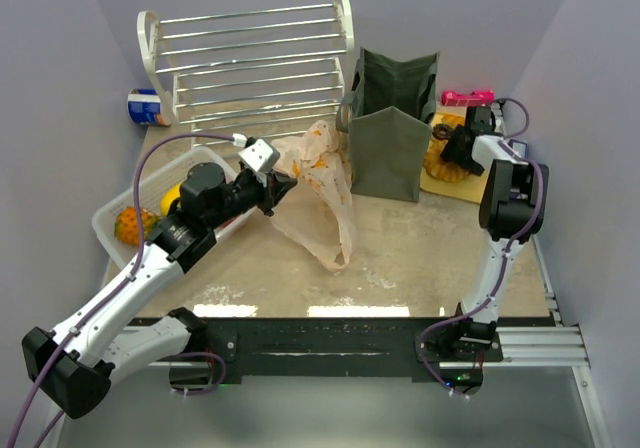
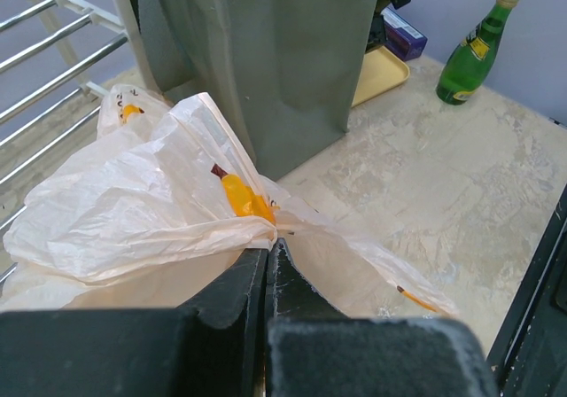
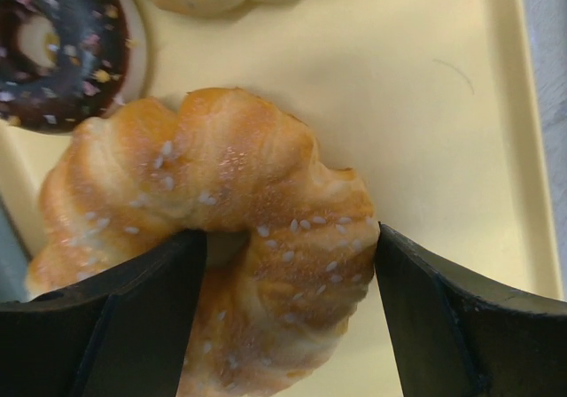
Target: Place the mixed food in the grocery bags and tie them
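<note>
A sesame-speckled golden braided bread roll [image 3: 221, 237] lies on the pale yellow tray [image 3: 443, 87], right of the dark olive fabric tote [image 1: 392, 128]. The right gripper [image 3: 288, 255] straddles it, jaws apart. Close gently at mid-body. The left gripper [image 2: 268, 264] is clamped on the thin peach plastic bag [image 2: 142, 202].

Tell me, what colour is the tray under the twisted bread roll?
Pale yellow. The tray shows best in the right wrist view, under the roll.
</note>
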You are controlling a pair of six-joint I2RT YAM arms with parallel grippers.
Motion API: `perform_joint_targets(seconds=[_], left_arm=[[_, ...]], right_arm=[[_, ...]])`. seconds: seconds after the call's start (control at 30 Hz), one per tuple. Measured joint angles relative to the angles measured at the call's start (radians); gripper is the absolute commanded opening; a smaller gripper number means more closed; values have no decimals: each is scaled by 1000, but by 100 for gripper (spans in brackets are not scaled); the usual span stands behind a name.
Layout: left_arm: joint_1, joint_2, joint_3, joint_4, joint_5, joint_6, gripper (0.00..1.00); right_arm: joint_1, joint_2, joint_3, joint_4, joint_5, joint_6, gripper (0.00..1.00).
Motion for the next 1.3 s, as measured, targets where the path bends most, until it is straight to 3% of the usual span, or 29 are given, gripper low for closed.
perform_joint_targets(seconds=[0.07, 0.17, 0.2, 0.23, 0.33, 0.5, 0.77, 0.93, 1.03, 1.17, 1.3], left_arm=[[3, -7, 0, 0, 0, 0, 0], [5, -20, 0, 0, -1, 0, 0], [6, -24, 0, 1, -1, 0, 0], [6, -26, 0, 1, -1, 0, 0], [7, -29, 0, 1, -1, 0, 0], [10, -33, -1, 1, -1, -2, 0], [26, -51, -15, 28, 6, -27, 0], [42, -51, -17, 40, 5, -46, 0], [44, -46, -17, 51, 16, -53, 0], [49, -42, -25, 64, 29, -56, 0], [55, -42, -35, 68, 28, -59, 0]], right_arm=[[0, 13, -5, 4, 3, -3, 63], [0, 6, -20, 21, 0, -2, 40], [-2, 0, -28, 26, -1, 2, 27], [-5, -9, -40, 28, -7, 4, 24], [-6, -52, -74, 11, -8, 3, 17], [-5, -224, -104, -19, -6, -5, 15], [-5, -740, -302, 60, -23, -3, 4], [6, -1063, -518, 161, -187, 41, 4], [100, -1147, -550, 204, -268, 50, 2], [414, -1133, -555, 273, -354, 53, 1], [641, -1075, -577, 304, -430, 70, 0]])
